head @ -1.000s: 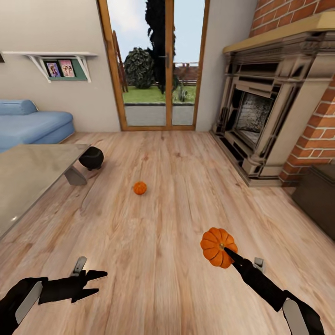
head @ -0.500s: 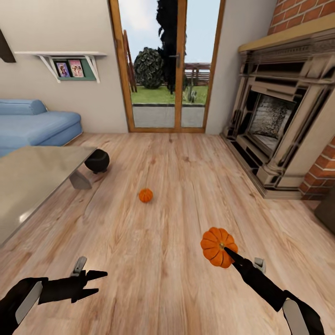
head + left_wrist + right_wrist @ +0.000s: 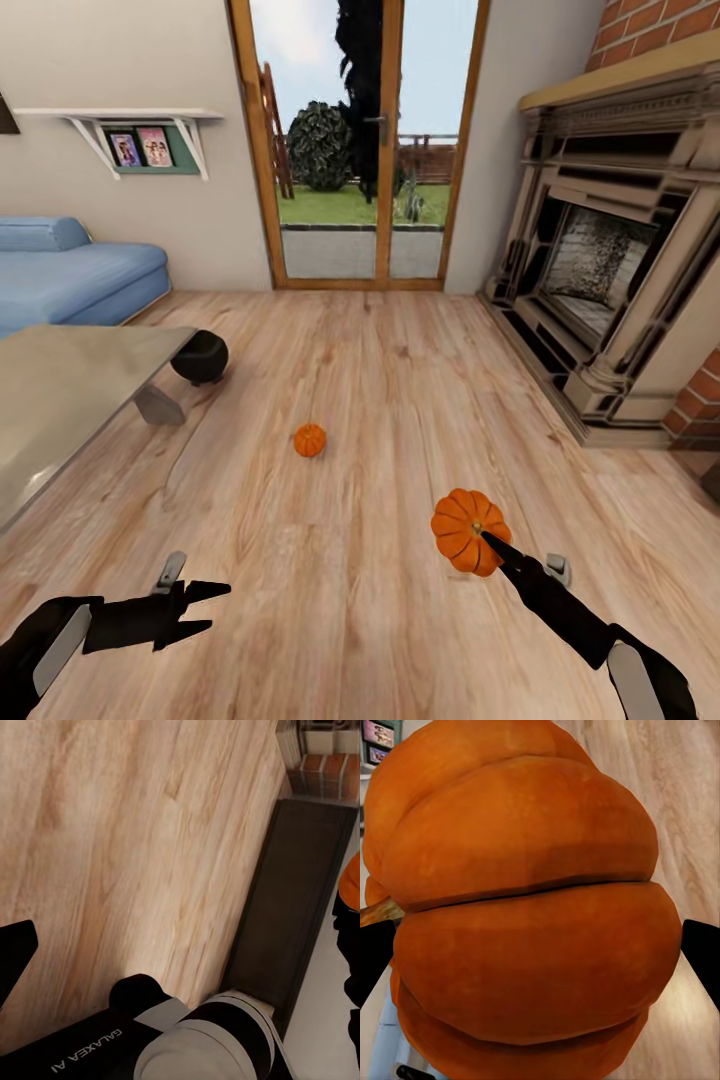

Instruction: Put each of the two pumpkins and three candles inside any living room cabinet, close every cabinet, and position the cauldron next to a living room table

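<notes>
Pumpkin (image 3: 468, 530) is clamped in the right gripper (image 3: 487, 543), held up near-right above the floor; the right wrist view shows it between the black fingertips (image 3: 701, 952). Left gripper (image 3: 200, 608) hangs spread and empty, near-left. Compared with a second ago the whole view has spread outward, so the fireplace (image 3: 610, 290) sits further right: base moving forward, things unmoved. Second pumpkin (image 3: 309, 440) lies mid-floor, cauldron (image 3: 200, 357) just beside the table (image 3: 60, 390). Cabinet (image 3: 292, 907) shows in the left wrist view; likely carrying there next.
</notes>
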Controlling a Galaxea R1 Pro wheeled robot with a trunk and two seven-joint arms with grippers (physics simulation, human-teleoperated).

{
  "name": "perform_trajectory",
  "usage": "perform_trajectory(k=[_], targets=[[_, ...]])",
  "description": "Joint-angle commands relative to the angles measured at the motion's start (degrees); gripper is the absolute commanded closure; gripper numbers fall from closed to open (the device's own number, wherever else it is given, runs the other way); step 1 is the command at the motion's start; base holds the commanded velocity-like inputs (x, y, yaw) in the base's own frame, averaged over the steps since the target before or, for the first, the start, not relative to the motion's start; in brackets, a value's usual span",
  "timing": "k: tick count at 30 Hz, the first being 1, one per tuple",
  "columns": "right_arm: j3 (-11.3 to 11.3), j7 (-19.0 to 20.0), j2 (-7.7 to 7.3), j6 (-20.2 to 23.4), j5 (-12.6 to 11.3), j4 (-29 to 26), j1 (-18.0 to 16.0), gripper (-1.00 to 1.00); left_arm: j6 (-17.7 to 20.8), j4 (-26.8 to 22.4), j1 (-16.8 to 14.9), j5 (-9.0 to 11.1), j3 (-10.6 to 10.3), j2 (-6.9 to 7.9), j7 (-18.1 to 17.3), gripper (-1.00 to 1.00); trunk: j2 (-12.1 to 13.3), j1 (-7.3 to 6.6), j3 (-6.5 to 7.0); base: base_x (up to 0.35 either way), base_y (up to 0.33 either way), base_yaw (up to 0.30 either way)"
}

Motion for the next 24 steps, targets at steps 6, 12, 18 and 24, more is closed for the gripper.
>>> perform_trajectory(k=[6, 12, 18, 24], targets=[[0.0, 0.03, 0.01, 0.19, -0.33, -0.03, -0.01, 1.0, 0.05, 0.0, 0.0, 0.0, 0.0, 0.0, 0.0, -1.0, 0.0, 0.0, 0.0, 0.331, 0.0, 0.0], [0.04, 0.04, 0.47, 0.19, 0.07, 0.2, -0.01, 1.0, 0.06, 0.0, 0.0, 0.0, 0.02, 0.0, 0.0, -1.0, 0.0, 0.0, 0.0, 0.331, 0.0, 0.0], [0.01, 0.03, 0.72, 0.19, 0.07, 0.32, -0.01, 1.0, 0.07, 0.0, 0.0, 0.01, 0.07, 0.0, 0.0, -1.0, 0.0, 0.0, 0.0, 0.331, 0.0, 0.0], [0.0, -0.02, 0.83, 0.24, 0.04, 0.37, -0.01, 1.0, 0.07, 0.0, 0.0, 0.03, 0.09, 0.02, -0.05, -1.0, 0.0, 0.0, 0.0, 0.331, 0.0, 0.0]])
